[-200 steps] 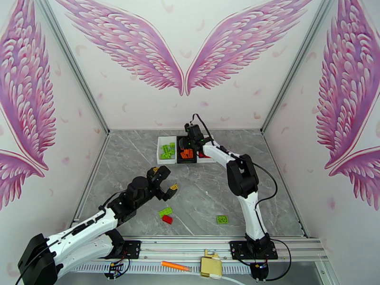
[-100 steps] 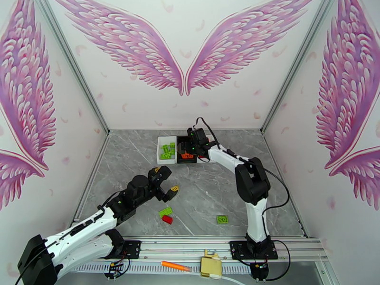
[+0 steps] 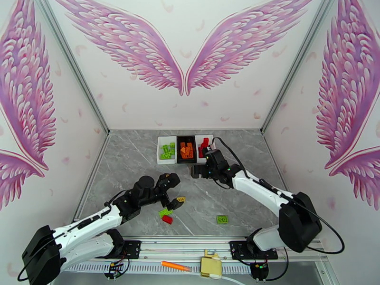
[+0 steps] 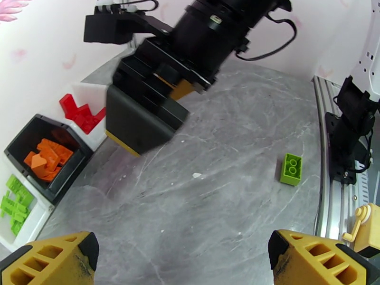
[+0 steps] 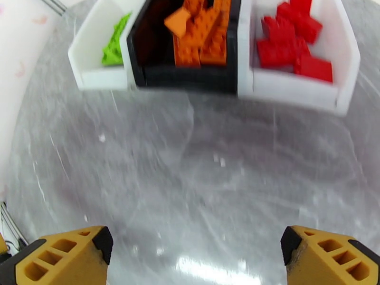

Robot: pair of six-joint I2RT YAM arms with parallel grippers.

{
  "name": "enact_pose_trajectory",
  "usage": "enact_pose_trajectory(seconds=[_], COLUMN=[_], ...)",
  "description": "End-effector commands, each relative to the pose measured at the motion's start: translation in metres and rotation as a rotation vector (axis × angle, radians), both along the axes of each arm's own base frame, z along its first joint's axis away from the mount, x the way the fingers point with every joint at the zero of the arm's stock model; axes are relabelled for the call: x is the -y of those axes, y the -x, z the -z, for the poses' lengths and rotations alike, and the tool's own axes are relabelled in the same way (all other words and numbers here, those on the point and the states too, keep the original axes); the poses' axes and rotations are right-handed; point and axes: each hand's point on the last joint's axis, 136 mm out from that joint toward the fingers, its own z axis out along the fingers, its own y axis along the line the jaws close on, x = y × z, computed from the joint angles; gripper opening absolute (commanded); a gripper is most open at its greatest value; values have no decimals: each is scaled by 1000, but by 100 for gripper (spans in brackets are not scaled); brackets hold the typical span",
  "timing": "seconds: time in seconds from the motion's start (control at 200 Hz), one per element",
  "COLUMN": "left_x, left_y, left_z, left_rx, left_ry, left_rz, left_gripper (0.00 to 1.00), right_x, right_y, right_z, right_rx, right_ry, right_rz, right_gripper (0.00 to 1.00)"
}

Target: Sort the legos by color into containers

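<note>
Three containers stand in a row at the back: a white one (image 3: 159, 149) with green legos, a black one (image 3: 186, 161) with orange legos (image 5: 202, 32), and a white one (image 3: 204, 136) with red legos (image 5: 289, 43). A green lego (image 3: 165, 212) and a red lego (image 3: 167, 219) lie side by side near the front, with another green lego (image 3: 222, 218) to their right. My left gripper (image 3: 176, 189) hangs open just behind the green and red pair, holding nothing. My right gripper (image 3: 195, 173) is open and empty, just in front of the containers (image 5: 185, 77).
An aluminium rail runs along the table's near edge. On it lie an orange pen-like stick (image 3: 175, 266) and a yellowish box (image 3: 210, 267). Winged walls close in the table on three sides. The right gripper (image 4: 142, 115) hangs just ahead in the left wrist view.
My right gripper has opened and drawn back from over the black container to the table in front of the row. My left gripper has shifted slightly right and nearer.
</note>
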Motion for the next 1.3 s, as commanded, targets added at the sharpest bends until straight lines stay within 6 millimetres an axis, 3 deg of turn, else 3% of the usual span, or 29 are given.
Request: enact_pose_trajectory(seconds=[0.0, 0.235, 0.4, 0.865, 1.159, 1.294], left_x=[17, 24, 13, 8, 6, 6], left_y=[4, 20, 27, 28, 27, 27], left_z=[-17, -17, -14, -11, -11, -11], left_rx=[49, 77, 101, 131, 124, 130], left_ry=[40, 18, 15, -22, -6, -10], left_rz=[68, 102, 79, 86, 67, 68], left_gripper=[99, 99, 99, 99, 99, 99], right_x=[33, 75, 82, 69, 77, 82], right_y=[47, 116, 143, 163, 165, 160], right_z=[26, 58, 77, 93, 96, 97], right_rx=[-128, -310, -413, -547, -573, -565], right_ry=[105, 208, 209, 286, 359, 407], right_rz=[69, 160, 181, 66, 55, 67], right_gripper=[100, 100, 98, 91, 77, 63])
